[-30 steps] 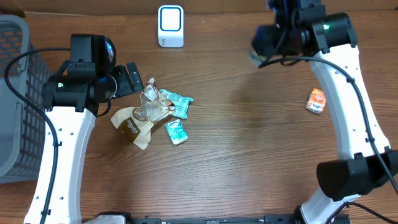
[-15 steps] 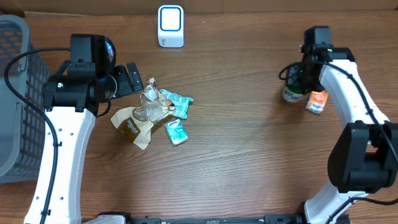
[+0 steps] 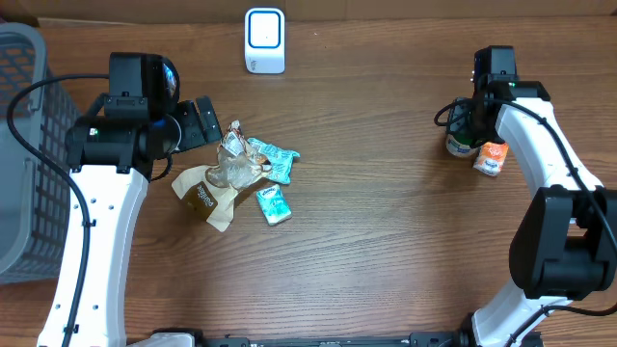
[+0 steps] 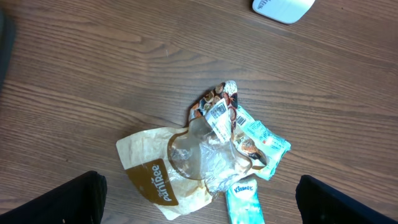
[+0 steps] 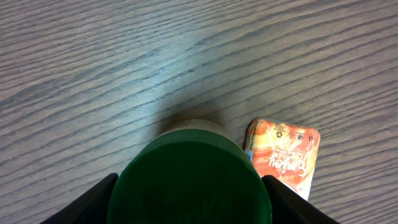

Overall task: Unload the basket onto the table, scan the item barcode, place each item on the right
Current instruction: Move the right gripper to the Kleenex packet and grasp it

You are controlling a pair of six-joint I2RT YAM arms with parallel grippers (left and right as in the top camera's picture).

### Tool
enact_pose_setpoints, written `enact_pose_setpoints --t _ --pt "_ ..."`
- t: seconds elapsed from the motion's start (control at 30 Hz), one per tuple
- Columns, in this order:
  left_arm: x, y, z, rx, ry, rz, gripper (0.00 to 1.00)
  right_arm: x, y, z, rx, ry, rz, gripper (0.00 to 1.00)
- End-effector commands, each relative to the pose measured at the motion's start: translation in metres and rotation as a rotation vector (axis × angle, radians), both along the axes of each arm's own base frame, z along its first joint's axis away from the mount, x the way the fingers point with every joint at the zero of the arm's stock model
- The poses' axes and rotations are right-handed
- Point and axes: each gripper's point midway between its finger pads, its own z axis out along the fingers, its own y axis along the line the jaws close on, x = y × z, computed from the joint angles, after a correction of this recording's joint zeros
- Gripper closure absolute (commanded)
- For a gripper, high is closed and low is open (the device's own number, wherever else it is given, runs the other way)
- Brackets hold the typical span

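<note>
One jar (image 5: 193, 174) by packet (image 5: 283, 155); R tool (image 5: 189, 200) straddles, grip unclear; L tool (image 4: 202, 202) open.

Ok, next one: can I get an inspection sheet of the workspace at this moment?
Surface: wooden table, no spills seen.
Job's things: white scanner at the far edge; green-lidded jar upright, beside an orange packet.
Clutter: heap of packets near the left arm; grey basket at the left edge.
Grippers: left gripper open and empty; right gripper has its fingers flanking the jar's lid, grip unclear.
Cables: black cable looping off the left arm.
Surroundings: nothing seen.
</note>
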Motion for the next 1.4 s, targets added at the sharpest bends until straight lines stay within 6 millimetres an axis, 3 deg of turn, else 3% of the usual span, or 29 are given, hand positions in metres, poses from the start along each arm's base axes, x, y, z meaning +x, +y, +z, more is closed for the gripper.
enact_pose_setpoints --t 0.0,0.27,0.3,0.47,0.6,0.77,0.8,0.87,0.9,0.93,1.1,1.37 --pt "0.002 0.004 0.007 0.022 -0.02 -0.007 0.0 -0.001 -0.002 0.003 -0.01 -0.008 -0.011 0.34" --pt "0.002 0.004 0.007 0.022 -0.02 -0.007 0.0 0.002 0.003 0.007 0.019 -0.016 0.0 0.11" --pt "0.002 0.004 0.007 0.022 -0.02 -0.007 0.01 0.004 0.006 0.011 0.031 -0.018 0.007 0.02" --pt "0.002 0.004 0.007 0.022 -0.02 -0.007 0.01 0.01 0.033 0.056 0.112 -0.028 0.063 0.0" --pt "0.002 0.004 0.007 0.022 -0.02 -0.007 0.0 0.006 0.083 0.095 0.199 -0.029 0.173 0.0" --pt "0.002 0.004 0.007 0.022 -0.02 -0.007 0.0 -0.011 0.188 0.114 0.48 -0.019 0.405 0.0" --pt "0.002 0.004 0.007 0.022 -0.02 -0.007 0.0 -0.017 0.209 0.113 0.532 -0.006 0.452 0.01" --pt "0.002 0.004 0.007 0.022 -0.02 -0.007 0.01 -0.028 0.237 0.105 0.565 0.019 0.517 0.29" --pt "0.002 0.004 0.007 0.022 -0.02 -0.007 0.0 -0.036 0.25 0.098 0.566 0.039 0.546 0.39" --pt "0.002 0.004 0.007 0.022 -0.02 -0.007 0.0 -0.045 0.262 0.089 0.565 0.065 0.573 0.41" --pt "0.002 0.004 0.007 0.022 -0.02 -0.007 0.01 -0.085 0.306 0.042 0.561 0.198 0.617 0.42" --pt "0.002 0.004 0.007 0.022 -0.02 -0.007 0.01 -0.13 0.357 -0.017 0.515 0.351 0.72 0.42"
